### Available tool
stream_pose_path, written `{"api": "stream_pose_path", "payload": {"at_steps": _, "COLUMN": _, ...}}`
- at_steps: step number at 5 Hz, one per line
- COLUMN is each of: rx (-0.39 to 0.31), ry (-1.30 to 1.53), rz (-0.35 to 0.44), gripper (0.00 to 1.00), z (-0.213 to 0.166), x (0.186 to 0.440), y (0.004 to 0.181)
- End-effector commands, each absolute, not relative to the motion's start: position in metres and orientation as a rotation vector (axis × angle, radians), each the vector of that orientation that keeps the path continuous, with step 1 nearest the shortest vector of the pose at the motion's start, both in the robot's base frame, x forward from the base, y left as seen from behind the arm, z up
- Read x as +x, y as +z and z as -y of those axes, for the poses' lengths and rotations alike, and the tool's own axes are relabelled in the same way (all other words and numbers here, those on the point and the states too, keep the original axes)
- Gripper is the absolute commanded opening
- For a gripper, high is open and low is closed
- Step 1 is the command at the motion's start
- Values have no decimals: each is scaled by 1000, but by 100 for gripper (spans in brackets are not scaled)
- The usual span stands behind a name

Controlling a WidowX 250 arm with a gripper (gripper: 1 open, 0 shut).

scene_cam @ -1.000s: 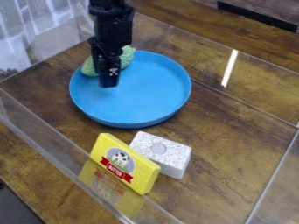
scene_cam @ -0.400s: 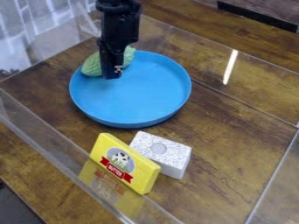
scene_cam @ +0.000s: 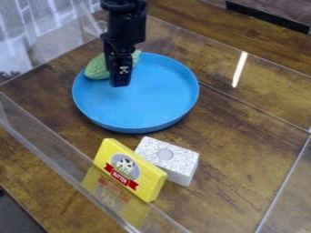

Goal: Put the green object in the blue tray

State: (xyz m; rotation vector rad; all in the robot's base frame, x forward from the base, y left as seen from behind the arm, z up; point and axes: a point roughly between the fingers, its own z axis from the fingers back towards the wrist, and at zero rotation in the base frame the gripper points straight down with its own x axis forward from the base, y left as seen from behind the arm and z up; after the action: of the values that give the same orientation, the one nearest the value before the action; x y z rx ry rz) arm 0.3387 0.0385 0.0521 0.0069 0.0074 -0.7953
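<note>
Wooden table [scene_cam: 243, 109] inside a clear-walled enclosure. Large round blue tray [scene_cam: 152, 105] at centre-left. Black robot arm reaching straight down over the tray's far-left rim, gripper [scene_cam: 119, 80] low over the blue floor; jaw state impossible to tell from this angle. Green object [scene_cam: 100, 65] resting on the tray's far-left edge, partly hidden behind the gripper, position unchanged from a second ago. Gripper shifted only slightly. Likely released at the rim, so placement looks nearly done. Yellow box [scene_cam: 127, 170] and white box [scene_cam: 168, 159] nearer the camera, touching.
</note>
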Motion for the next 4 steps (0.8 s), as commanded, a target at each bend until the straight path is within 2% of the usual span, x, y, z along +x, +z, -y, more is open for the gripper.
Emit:
{"api": "stream_pose_path", "payload": {"at_steps": 1, "rx": 40, "ry": -800, "rz": 69, "gripper": 0, "z": -42, "x": 348, "y": 82}}
{"api": "stream_pose_path", "payload": {"at_steps": 2, "rx": 31, "ry": -802, "rz": 74, "gripper": 100, "z": -43, "x": 347, "y": 81}}
{"api": "stream_pose_path", "payload": {"at_steps": 3, "rx": 23, "ry": -803, "rz": 78, "gripper": 0, "z": -44, "x": 347, "y": 81}}
{"api": "stream_pose_path", "payload": {"at_steps": 4, "rx": 17, "ry": -806, "rz": 83, "gripper": 0, "z": -45, "x": 345, "y": 85}}
